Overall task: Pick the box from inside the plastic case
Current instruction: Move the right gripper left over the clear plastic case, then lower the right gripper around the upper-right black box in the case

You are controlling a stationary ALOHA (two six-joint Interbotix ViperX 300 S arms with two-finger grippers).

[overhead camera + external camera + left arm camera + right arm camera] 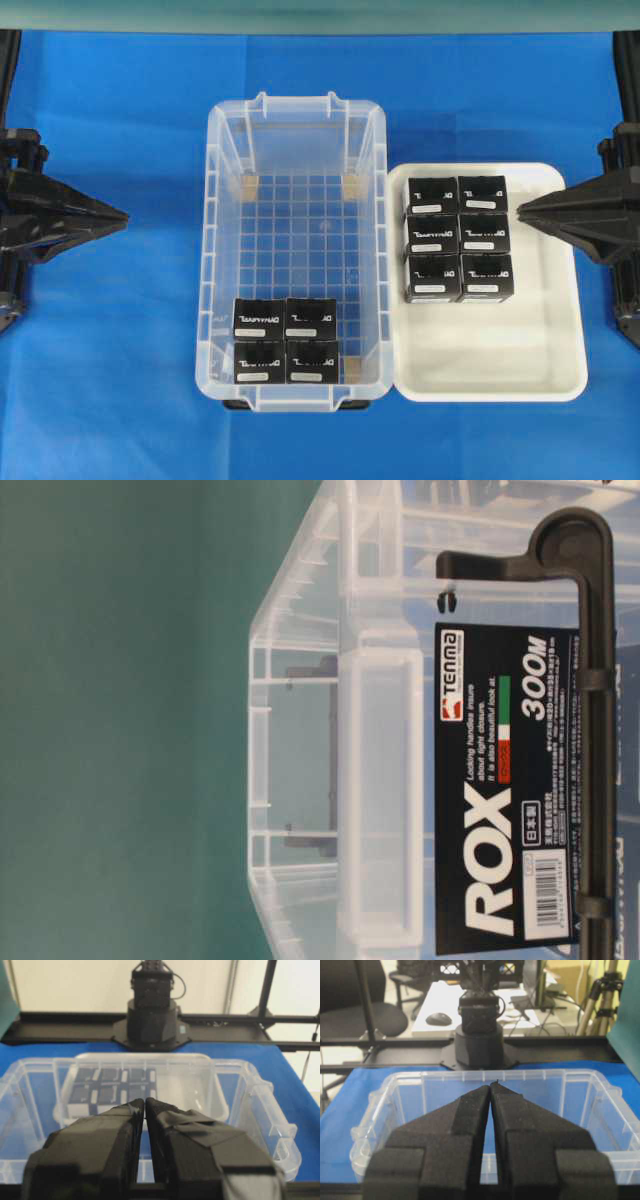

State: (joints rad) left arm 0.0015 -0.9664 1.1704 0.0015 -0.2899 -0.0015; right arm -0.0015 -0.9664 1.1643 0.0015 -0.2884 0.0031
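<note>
Overhead exterior view, left to right: the left claw [118,214] sits pressed together at the left edge over the blue desk [110,380], then the plastic case [225,250] in the middle holds four boxes in its lower part, the box [258,318] at their upper left easiest to reach. Right of it a white tray [500,370] carries six more, and the right claw [524,212] is pressed together too. I'd spread a claw first, drop straight down clear of the case wall, and pinch just one box.

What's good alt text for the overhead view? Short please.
A clear plastic case on a blue cloth holds four black boxes at its near end; a white tray to its right holds six more. The left gripper and right gripper sit shut at either side.
</note>
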